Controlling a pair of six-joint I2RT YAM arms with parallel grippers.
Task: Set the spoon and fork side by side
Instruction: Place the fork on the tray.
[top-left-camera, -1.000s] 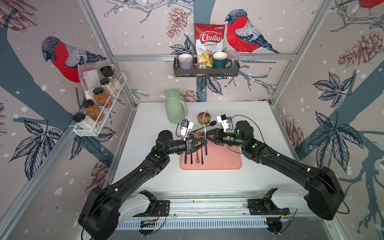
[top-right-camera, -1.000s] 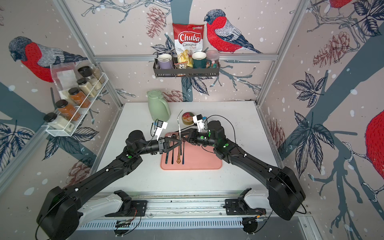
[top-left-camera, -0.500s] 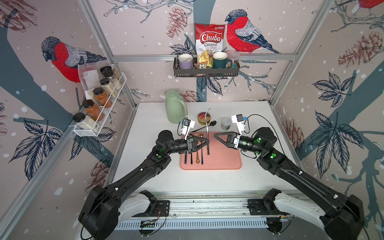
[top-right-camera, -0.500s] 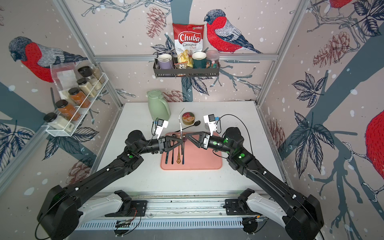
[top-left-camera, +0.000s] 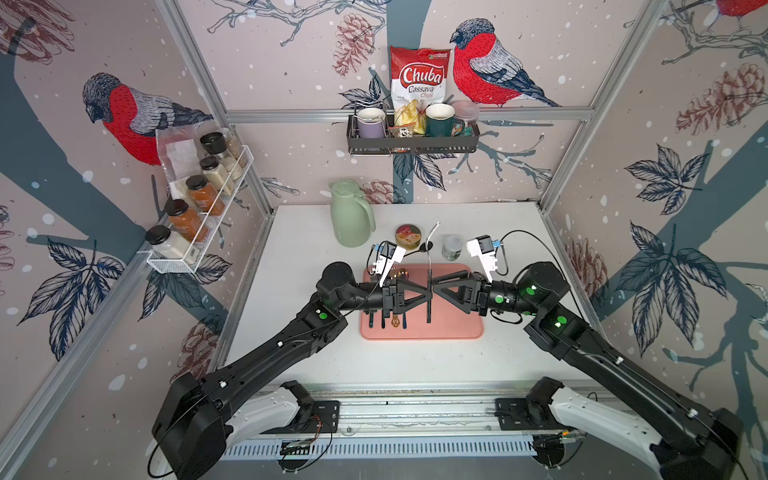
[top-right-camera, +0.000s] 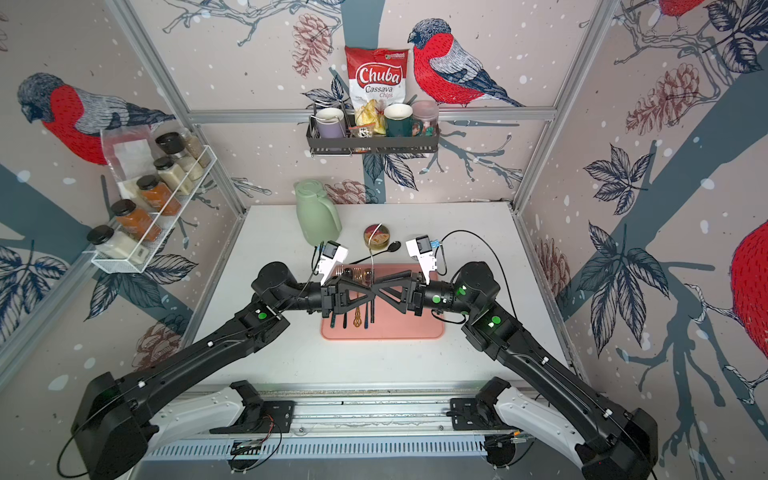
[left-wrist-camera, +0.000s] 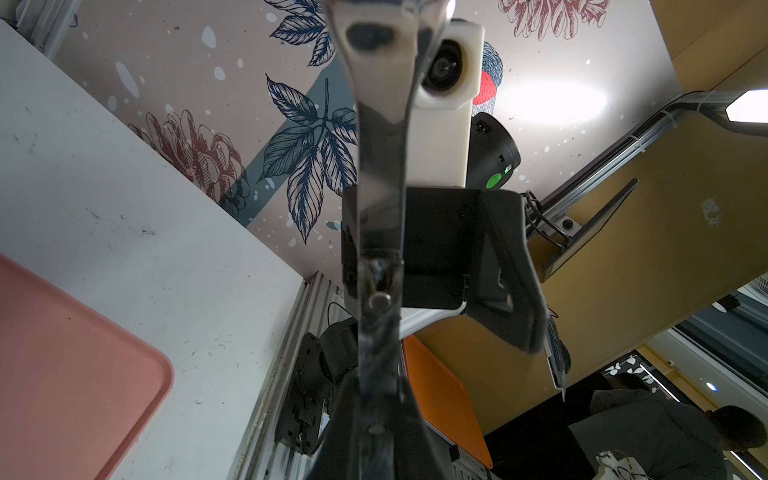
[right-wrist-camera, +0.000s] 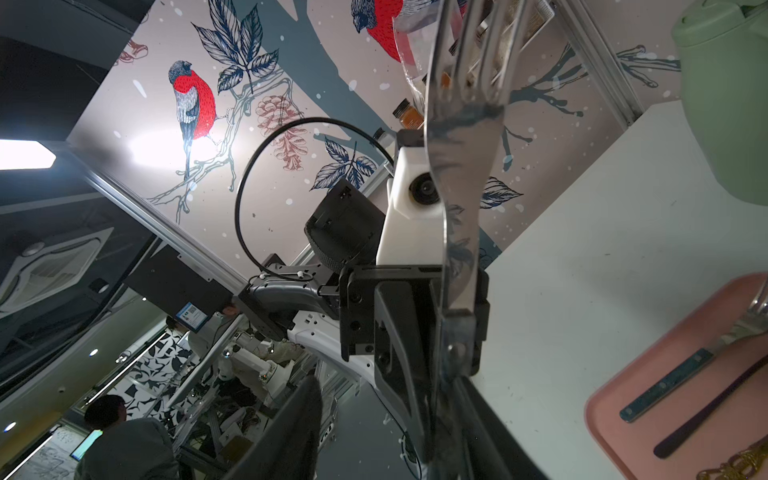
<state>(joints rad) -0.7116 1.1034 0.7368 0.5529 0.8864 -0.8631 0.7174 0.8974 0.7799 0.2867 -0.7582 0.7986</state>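
Both arms meet nose to nose above the flat pink plastic tray (top-left-camera: 457, 326).

The fork (top-left-camera: 430, 266) has a bright steel head and neck and a dark riveted handle. It is off the surface, tines uppermost, with the handle end hanging over the tray. I cannot tell whether that end touches the tray.

The left gripper (top-left-camera: 424, 291) is pinched tight on the fork, about midway along the dark handle. The right gripper (top-left-camera: 436, 289) faces it from the opposite side. The right wrist view shows its fingers (left-wrist-camera: 511, 307) standing apart with the fork near one of them, not clamped.

A black spoon (top-right-camera: 394, 246) lies on the white table (top-left-camera: 299, 257) just beyond the tray's far edge, beside a round printed tin (top-left-camera: 407, 236). Other cutlery (top-right-camera: 356, 321) lies along the tray's left part, too hidden by the arms to sort.

Handling, judged:
- **Fork:** stiff, light, not fragile. The polished neck is likely slick and narrow, so a single pinch could let it swing about the pads. The flat dark handle near mid-length offers better purchase, jaws across the flat faces.
- **Spoon:** it lies low on the table, so take the handle, not the bowl.
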